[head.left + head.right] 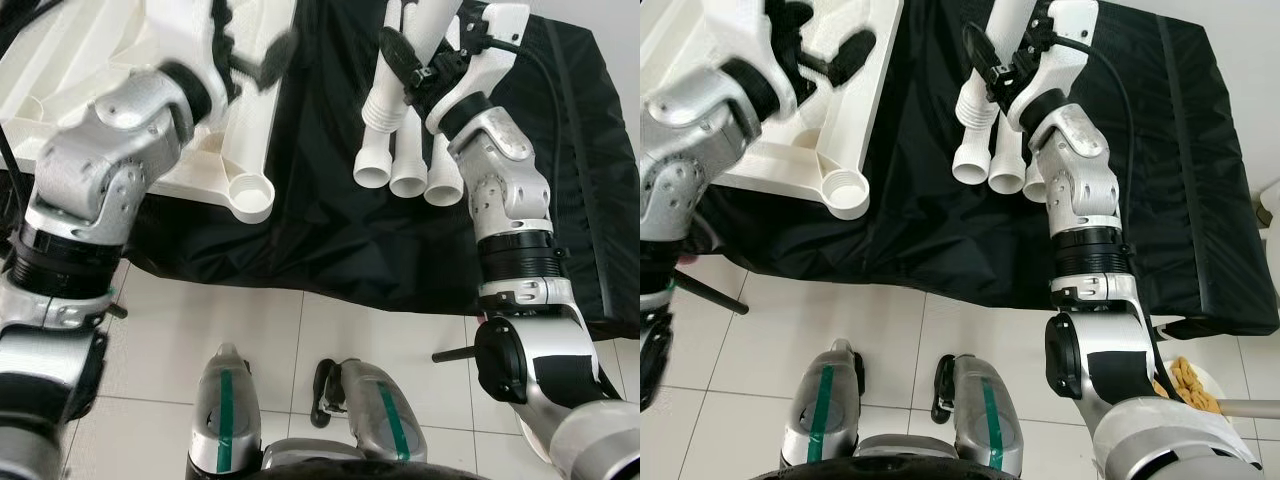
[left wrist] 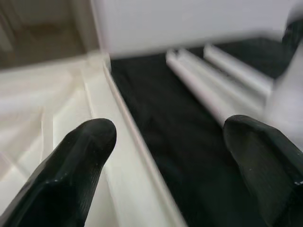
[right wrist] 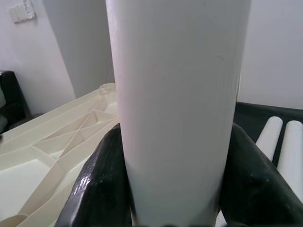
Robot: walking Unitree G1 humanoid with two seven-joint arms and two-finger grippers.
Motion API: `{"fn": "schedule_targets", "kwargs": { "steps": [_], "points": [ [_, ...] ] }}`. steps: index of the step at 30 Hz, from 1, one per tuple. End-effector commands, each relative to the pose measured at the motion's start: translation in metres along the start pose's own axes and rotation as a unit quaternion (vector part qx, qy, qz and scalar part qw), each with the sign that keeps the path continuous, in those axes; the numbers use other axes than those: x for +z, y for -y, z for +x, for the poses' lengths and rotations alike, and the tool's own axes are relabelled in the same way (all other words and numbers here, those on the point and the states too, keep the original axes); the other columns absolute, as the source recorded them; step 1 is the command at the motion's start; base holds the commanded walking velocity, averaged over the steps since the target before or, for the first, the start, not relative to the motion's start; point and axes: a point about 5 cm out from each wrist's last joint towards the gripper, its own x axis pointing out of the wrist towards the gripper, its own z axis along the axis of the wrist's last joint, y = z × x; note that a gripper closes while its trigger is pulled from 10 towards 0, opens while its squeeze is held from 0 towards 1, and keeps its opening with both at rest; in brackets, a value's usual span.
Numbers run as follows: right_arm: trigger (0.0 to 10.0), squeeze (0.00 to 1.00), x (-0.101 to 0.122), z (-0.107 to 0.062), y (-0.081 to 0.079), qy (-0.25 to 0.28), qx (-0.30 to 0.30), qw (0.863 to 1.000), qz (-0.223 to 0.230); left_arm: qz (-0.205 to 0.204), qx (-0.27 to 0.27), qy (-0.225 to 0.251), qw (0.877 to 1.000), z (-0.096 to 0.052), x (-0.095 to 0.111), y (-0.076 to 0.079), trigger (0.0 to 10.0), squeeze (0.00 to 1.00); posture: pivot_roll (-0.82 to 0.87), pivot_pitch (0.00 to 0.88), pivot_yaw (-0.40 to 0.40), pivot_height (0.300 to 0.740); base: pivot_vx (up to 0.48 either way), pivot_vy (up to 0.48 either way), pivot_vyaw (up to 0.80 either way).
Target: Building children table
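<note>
Four white legs are showing on the black cloth (image 1: 330, 230): three loose legs (image 1: 408, 170) lying side by side, and a fourth, the lifted leg (image 1: 395, 75), which the right end effector (image 1: 415, 62) is clamping around its shaft, threaded end pointing back toward the robot. In the right wrist view the two black fingers (image 3: 102, 175) are pressing on both sides of the tube. The upturned tabletop (image 1: 90, 60) is lying to the left with its round corner socket (image 1: 250, 196) facing up at the near corner. The left end effector (image 1: 255, 55) is hovering over the tabletop's ribbed underside with its fingers spread wide and nothing between them, though blur is making its exact height hard to judge.

The step in hand looks like bringing the empty left end effector to the socket. To be fitted well afterwards, the leg probably needs swinging upright so its threaded end meets the socket squarely, while the left end effector steadies the tabletop. Open black cloth is lying between leg and socket, giving clear passage; the socket sits near the cloth's front edge above the tiled floor (image 1: 300, 340), so downward pressure should stay gentle.
</note>
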Motion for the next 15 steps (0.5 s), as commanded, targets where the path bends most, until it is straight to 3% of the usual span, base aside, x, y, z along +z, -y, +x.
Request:
{"fn": "schedule_targets", "kwargs": {
  "steps": [1, 3, 6, 8, 12, 15],
  "points": [
    [10.0, 0.0, 0.009, 0.001, 0.003, 0.021, -0.005, 1.0, -0.002, 0.016, -0.132, -0.026, 0.991, 0.0, -0.012, 0.018, 10.0, 0.0, 0.13, 0.026, -0.085, 0.74, 0.0, 0.0, 0.0],
    [10.0, 0.0, 0.01, 0.001, 0.004, 0.025, -0.008, 1.0, 0.0, 0.025, -0.145, -0.063, 0.987, -0.002, -0.029, 0.02, 10.0, 0.0, 0.13, 0.025, -0.083, 0.74, 0.0, 0.0, 0.0],
    [10.0, 0.0, 0.01, 0.001, 0.005, 0.027, -0.01, 1.0, 0.0, 0.033, -0.156, -0.083, 0.984, -0.005, -0.039, 0.022, 10.0, 0.0, 0.13, 0.026, -0.083, 0.74, 0.0, 0.0, 0.0],
    [10.0, 0.0, 0.011, 0.001, 0.006, 0.028, -0.011, 1.0, 0.0, 0.044, -0.185, -0.12, 0.974, -0.013, -0.057, 0.024, 10.0, 0.0, 0.13, 0.035, -0.082, 0.74, 0.0, 0.0, 0.0],
    [10.0, 0.0, 0.011, 0.0, 0.006, 0.028, -0.012, 1.0, -0.002, 0.048, -0.204, -0.138, 0.968, -0.019, -0.065, 0.024, 10.0, 0.0, 0.13, 0.038, -0.08, 0.74, 0.0, 0.0, 0.0],
    [10.0, 0.0, 0.012, -0.001, 0.008, 0.028, -0.014, 1.0, -0.003, 0.063, -0.202, -0.166, 0.963, -0.026, -0.075, 0.015, 10.0, 0.0, 0.12, 0.037, -0.077, 0.74, 0.0, 0.0, 0.0]
  ]
}}
